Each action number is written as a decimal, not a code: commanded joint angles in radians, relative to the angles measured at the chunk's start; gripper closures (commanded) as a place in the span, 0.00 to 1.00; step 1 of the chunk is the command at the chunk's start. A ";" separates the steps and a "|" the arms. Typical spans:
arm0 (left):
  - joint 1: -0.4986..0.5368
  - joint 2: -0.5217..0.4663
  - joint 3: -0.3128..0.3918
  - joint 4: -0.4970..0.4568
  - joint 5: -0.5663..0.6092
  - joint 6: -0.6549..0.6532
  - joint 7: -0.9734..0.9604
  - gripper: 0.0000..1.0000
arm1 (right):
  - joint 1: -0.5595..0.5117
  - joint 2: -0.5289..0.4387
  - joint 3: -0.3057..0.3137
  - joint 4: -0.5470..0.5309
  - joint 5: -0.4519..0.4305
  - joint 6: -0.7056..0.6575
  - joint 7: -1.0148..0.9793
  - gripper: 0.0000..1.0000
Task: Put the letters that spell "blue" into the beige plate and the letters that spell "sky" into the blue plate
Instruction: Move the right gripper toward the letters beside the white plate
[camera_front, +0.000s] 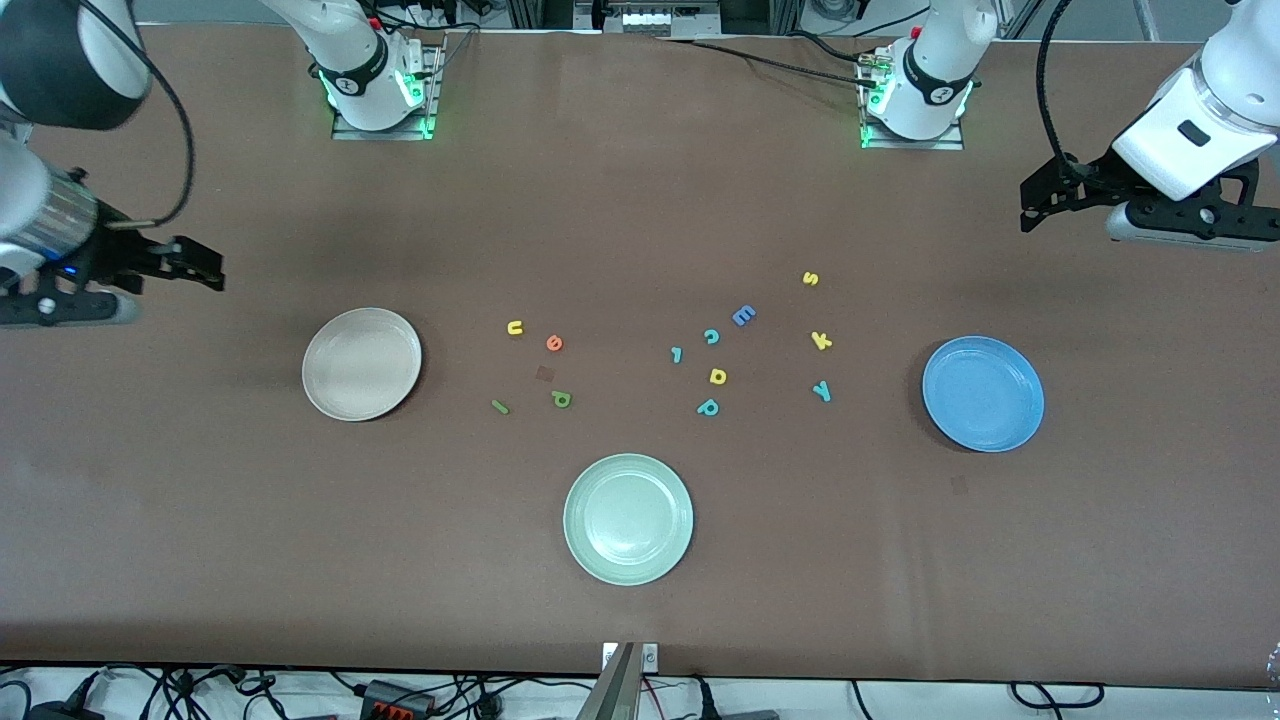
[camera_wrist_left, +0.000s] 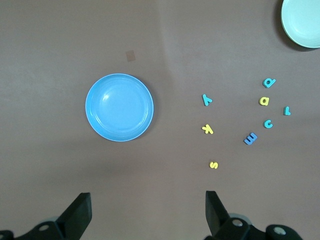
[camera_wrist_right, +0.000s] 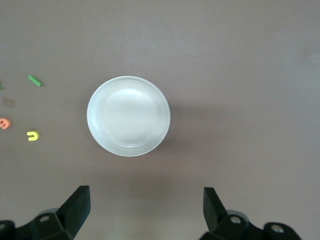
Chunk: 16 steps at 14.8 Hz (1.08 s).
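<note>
The beige plate (camera_front: 361, 363) (camera_wrist_right: 129, 116) lies empty toward the right arm's end. Beside it are the yellow u (camera_front: 515, 327), orange e (camera_front: 554, 343), green l (camera_front: 500, 406) and green b (camera_front: 561, 398). The blue plate (camera_front: 983, 393) (camera_wrist_left: 119, 107) lies empty toward the left arm's end, with the yellow s (camera_front: 811, 279) (camera_wrist_left: 213, 164), yellow k (camera_front: 821, 340) (camera_wrist_left: 207, 129) and teal y (camera_front: 822, 391) (camera_wrist_left: 206, 99) beside it. My left gripper (camera_front: 1028, 205) (camera_wrist_left: 148, 210) hangs open over bare table by the blue plate. My right gripper (camera_front: 212, 270) (camera_wrist_right: 146, 207) hangs open by the beige plate.
A pale green plate (camera_front: 628, 518) sits nearer the front camera, mid-table. Between the two letter groups lie a blue E (camera_front: 743, 316), a teal c (camera_front: 712, 336), a small teal bar letter (camera_front: 677, 354), a yellow d (camera_front: 718, 376) and a teal p (camera_front: 708, 407).
</note>
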 joint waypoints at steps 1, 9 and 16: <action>0.009 0.018 -0.006 0.037 0.007 -0.025 0.012 0.00 | 0.072 0.063 0.000 0.008 -0.009 0.003 0.010 0.00; 0.003 0.018 -0.006 0.037 0.007 -0.025 0.005 0.00 | 0.278 0.215 0.000 -0.051 0.087 0.171 0.121 0.00; 0.001 0.018 -0.006 0.038 0.004 -0.030 0.005 0.00 | 0.379 0.252 0.002 -0.215 0.098 0.455 0.345 0.00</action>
